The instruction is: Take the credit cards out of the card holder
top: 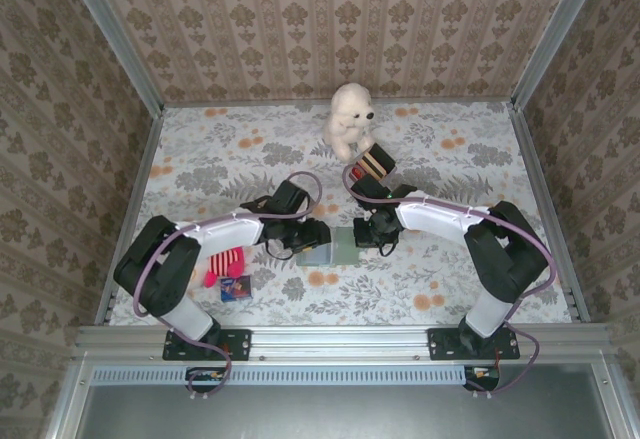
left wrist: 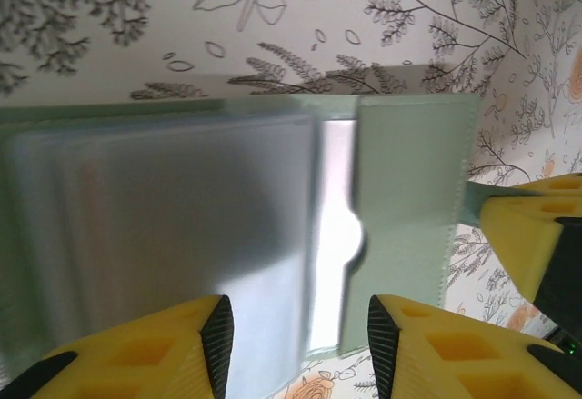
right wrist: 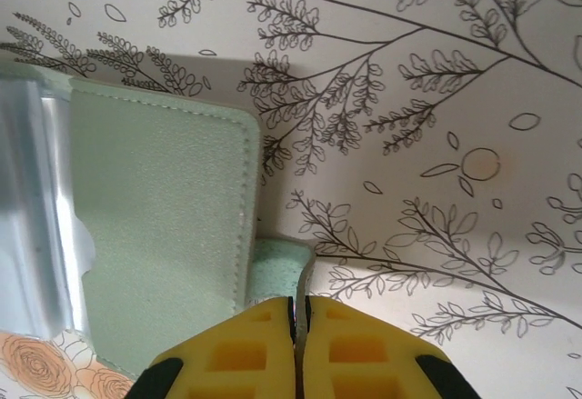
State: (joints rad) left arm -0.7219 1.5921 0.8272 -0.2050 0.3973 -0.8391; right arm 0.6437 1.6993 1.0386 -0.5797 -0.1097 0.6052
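The sage-green card holder (top: 335, 251) lies open on the floral table between both grippers. In the left wrist view its green flap (left wrist: 409, 190) and grey-blue pocket leaf (left wrist: 182, 217) show, with a white credit card (left wrist: 332, 235) in the notched slot. My left gripper (left wrist: 300, 326) hovers over that slot, jaws apart with nothing pinched. My right gripper (right wrist: 300, 304) is shut on the holder's small side tab (right wrist: 277, 272). A soft red and pink striped item, possibly a sock, lies by the left arm.
A dark blue square packet (top: 237, 288) lies near the left arm's base. A striped box (top: 375, 164) and a white plush toy (top: 350, 119) stand behind the right gripper. Patterned walls ring the table (top: 480, 159).
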